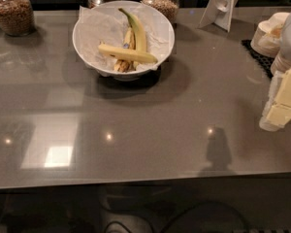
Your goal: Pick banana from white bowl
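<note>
The white bowl (87, 25) stands at the back middle of the grey counter, lined with crumpled white paper. In it lie three bananas: a yellow banana (127, 54) lying across the front, a greener one (138, 32) leaning toward the back rim, and a brown-spotted one (123, 62) underneath. My gripper (281, 103) is at the right edge of the view, white with cream-yellow parts, well above the counter. It is far to the right of the bowl and holds nothing that I can see.
Three glass jars (9, 11) of grains stand along the back edge. A white sign stand (222, 4) is at the back right. Stacked cream paper bowls (267, 35) sit on a black mat (256, 57) just behind my gripper. The counter's front edge (136, 181) runs across below.
</note>
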`<action>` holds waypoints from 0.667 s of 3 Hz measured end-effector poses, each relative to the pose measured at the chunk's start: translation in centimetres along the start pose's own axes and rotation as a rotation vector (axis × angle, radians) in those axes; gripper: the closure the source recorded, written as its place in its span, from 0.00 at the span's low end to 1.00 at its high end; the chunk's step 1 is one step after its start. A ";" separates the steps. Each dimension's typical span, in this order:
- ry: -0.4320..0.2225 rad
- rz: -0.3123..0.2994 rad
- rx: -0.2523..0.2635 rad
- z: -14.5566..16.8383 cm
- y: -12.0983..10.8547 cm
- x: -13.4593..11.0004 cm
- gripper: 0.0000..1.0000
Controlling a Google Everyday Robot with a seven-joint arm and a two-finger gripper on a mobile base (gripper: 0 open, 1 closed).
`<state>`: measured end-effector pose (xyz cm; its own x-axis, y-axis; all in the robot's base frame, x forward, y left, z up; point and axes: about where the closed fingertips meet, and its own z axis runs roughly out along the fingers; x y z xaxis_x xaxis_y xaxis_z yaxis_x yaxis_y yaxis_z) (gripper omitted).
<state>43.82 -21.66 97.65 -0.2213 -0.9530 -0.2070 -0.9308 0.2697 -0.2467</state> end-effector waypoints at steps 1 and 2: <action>0.000 0.000 0.000 0.0 0.0 0.0 0.00; -0.073 -0.022 0.033 -0.1 -1.4 -2.1 0.00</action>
<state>45.57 -20.01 98.54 -0.1779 -0.9463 -0.2698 -0.9247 0.2545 -0.2830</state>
